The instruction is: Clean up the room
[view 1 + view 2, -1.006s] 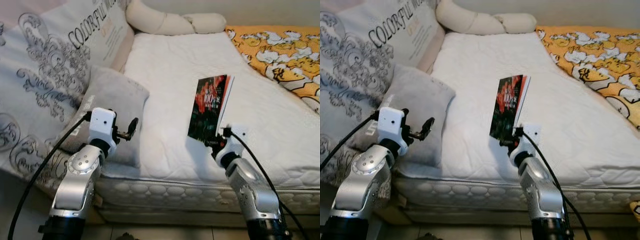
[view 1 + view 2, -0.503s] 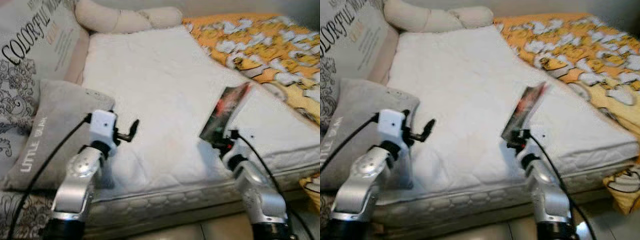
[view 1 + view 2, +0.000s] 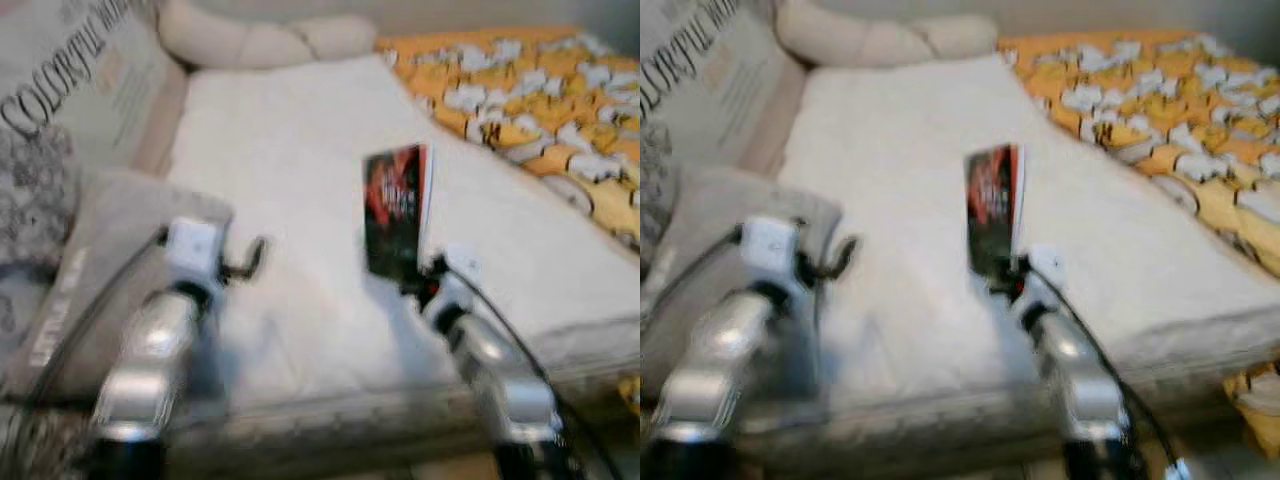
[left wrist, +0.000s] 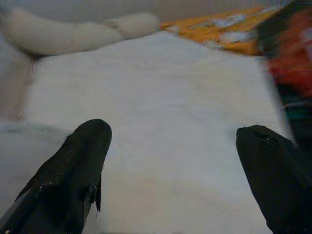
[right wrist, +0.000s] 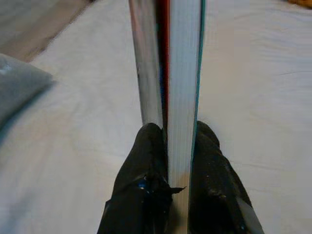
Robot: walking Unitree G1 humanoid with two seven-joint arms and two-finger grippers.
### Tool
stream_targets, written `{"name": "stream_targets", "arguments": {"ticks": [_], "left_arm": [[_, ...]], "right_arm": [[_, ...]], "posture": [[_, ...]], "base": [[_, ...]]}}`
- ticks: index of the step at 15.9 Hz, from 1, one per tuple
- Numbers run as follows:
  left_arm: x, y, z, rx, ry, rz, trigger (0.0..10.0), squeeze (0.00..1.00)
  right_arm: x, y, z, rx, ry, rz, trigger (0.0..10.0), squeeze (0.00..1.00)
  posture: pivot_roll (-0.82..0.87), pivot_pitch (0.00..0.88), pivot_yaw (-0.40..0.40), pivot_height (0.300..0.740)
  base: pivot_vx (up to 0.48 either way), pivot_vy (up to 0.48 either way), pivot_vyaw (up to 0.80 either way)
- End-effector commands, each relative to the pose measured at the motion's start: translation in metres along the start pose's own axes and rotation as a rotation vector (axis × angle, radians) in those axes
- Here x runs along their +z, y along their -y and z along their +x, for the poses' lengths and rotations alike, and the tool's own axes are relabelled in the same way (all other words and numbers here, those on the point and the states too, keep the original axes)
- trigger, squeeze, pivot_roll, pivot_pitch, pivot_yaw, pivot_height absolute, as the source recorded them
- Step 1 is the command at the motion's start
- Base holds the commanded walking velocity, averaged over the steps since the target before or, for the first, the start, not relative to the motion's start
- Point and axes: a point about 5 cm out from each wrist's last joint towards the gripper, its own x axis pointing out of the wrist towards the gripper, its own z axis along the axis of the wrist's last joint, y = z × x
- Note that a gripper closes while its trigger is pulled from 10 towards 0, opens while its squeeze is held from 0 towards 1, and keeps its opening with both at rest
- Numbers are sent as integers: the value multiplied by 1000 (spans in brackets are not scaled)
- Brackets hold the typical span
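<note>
- Right wrist view: the right tool (image 5: 178, 146) grips the lower edge of a book (image 5: 168, 63), one black finger pressed to each cover.
- The book stands upright above the white mattress (image 3: 300, 170), dark red cover facing the robot.
- Left tool (image 4: 170, 161) hovers over the mattress beside the book, fingers spread wide, holding nothing.
- A grey cushion (image 3: 90, 270) lies at the mattress's left edge.
- Beyond the mattress: a cream bolster (image 3: 260, 40) and an orange patterned blanket (image 3: 520, 90).

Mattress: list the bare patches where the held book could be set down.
The white mattress is bare between the grey pillow and the orange blanket, up to the cream bolster. Its left edge is crowded with pillows. The right end effector grips the book; the left end effector hovers open.
</note>
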Motion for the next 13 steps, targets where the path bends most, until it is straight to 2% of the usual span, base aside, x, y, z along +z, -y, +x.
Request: {"name": "stream_targets", "arguments": {"ticks": [1,2,6,8,13], "left_arm": [[2,-11,-3,31,4,21,10000,667],[2,-11,-3,29,3,22,10000,663],[1,-9,-3,16,-3,29,10000,667],[1,-8,-3,20,1,24,10000,651],[-3,5,-10,-148,-45,45,10000,600]], "right_arm": [[12,-9,3,20,69,20,10000,0],[12,-7,4,4,71,42,10000,0],[12,-8,4,20,64,25,10000,0],[9,-10,3,46,46,26,10000,0],[12,-17,12,147,5,42,10000,0]], "posture": [[10,0,9,740],[12,0,8,740],[12,0,10,740],[17,0,3,740],[21,0,0,740]], "base": [[289,0,0],[292,0,0],[289,0,0],[0,0,0],[0,0,0]]}}
